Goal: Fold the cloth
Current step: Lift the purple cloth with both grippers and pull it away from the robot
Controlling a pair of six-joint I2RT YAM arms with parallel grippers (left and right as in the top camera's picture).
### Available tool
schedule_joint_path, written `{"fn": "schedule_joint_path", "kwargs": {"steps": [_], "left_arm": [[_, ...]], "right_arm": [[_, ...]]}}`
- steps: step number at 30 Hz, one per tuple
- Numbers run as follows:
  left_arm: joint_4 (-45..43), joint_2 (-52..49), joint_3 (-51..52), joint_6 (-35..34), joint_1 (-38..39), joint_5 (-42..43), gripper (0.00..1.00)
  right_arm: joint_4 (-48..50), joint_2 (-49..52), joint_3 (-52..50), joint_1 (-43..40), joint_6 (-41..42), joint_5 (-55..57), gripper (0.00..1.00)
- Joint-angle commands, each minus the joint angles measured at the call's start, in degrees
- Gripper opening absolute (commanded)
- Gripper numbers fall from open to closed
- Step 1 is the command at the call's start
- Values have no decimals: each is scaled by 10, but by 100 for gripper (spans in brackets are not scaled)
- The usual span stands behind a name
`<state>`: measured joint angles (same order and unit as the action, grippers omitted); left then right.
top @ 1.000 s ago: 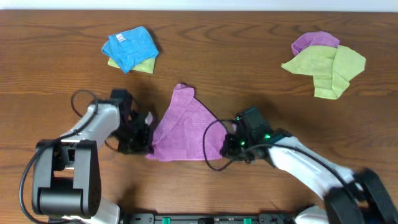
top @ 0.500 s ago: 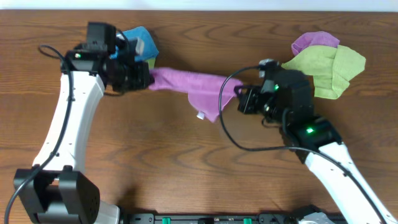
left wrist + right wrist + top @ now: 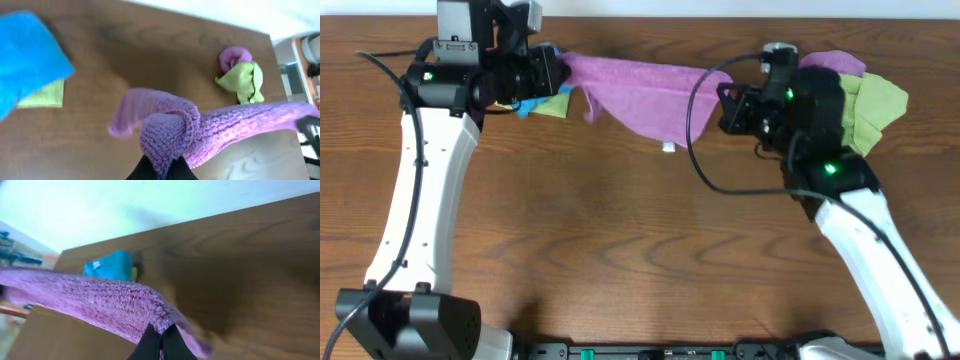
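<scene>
— Item one, the piece being worked?

— Lilac-purple terry towel [image 3: 640, 90], small white tag [image 3: 668, 148] hanging from its lower edge. It was held up off the table, drawn into a sagging band. Its long axis ran sideways, starting directly over the bright blue folded cloth [image 3: 27, 55] and leading away to that cloth's right.

— Holders?

— Two. The left gripper [image 3: 548, 72] stood right above the blue cloth, fingers pressed together on a bunched corner of the towel. The right gripper [image 3: 728, 98] was well to the right of the blue cloth, nipping the opposite edge. Neither arm was nearer; each had one end, and the towel lay between them.

— Surface?

— Brown wood-grain table [image 3: 620, 230], flat and hard. I judged terry would drag on it rather than slide.

— Room?

— A wide bare stretch on the robot's side of the blue cloth. That, to my eye, was the place to lay the towel flat. A thin lime-green folded cloth [image 3: 45, 95] lay under the blue one. Far to its right sat a loose lime-green cloth [image 3: 880, 105] heaped with a purple scrap [image 3: 835, 60], close behind the right gripper. Setting down there risked a snag.
</scene>
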<state>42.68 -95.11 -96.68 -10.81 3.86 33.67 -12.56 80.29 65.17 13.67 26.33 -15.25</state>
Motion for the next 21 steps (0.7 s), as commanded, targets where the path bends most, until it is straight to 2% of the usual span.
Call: {"fn": "schedule_joint_path", "kwargs": {"steps": [1, 8, 12, 16, 21], "left_arm": [[-42, -28, -9, -18, -5, -14, 5], [-154, -99, -9, -61, -5, -16, 6], [-181, -130, -9, -64, -5, -14, 6], [-152, -136, -9, -43, -8, -10, 5], [-50, -136, -9, 22, -10, -10, 6]], "right_arm": [[3, 46, 48, -7, -45, 24, 1], [2, 168, 171, -43, -67, 39, 1], [-18, 222, 236, -66, -70, 39, 1], [-72, 240, 271, -77, -84, 39, 1], [-155, 228, 272, -76, -111, 39, 1]]}}
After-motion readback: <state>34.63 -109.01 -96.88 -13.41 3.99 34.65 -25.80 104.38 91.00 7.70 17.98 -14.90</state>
